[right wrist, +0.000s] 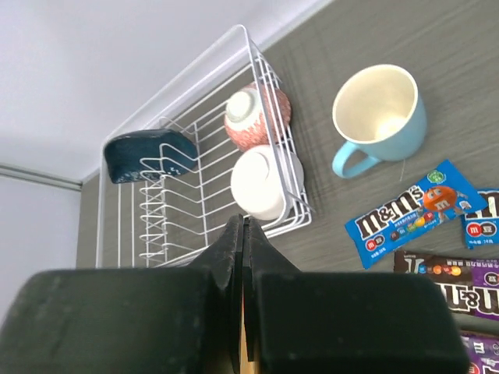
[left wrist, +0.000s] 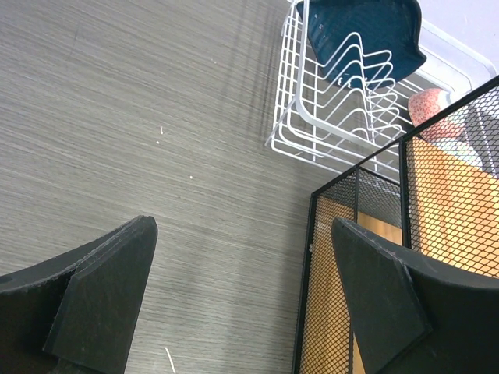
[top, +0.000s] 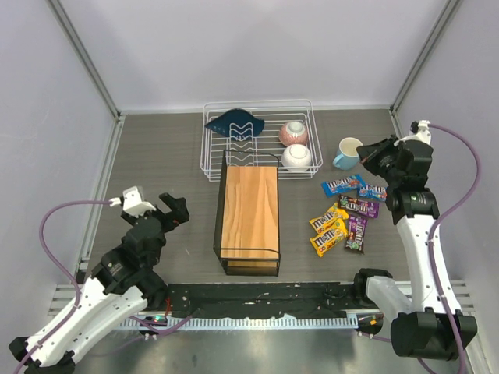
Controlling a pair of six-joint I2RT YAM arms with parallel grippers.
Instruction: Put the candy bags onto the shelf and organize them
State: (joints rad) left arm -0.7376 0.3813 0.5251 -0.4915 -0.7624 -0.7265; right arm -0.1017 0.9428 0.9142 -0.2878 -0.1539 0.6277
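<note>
Right of the shelf (top: 249, 206) edge, candy bags (top: 359, 207) cluster.

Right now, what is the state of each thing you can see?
Left gripper, jaws open, holding nothing.
Right gripper, jaws shut, holding nothing.
Shelf, upright, no bags on it.
Candy bags, lying flat on the table, right of the shelf.
Blue mug, upright, empty.
Two bowls, tipped in the wire rack.

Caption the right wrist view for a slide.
Shut jaws in foreground; dish rack, blue mug and candy bags beyond.
</note>
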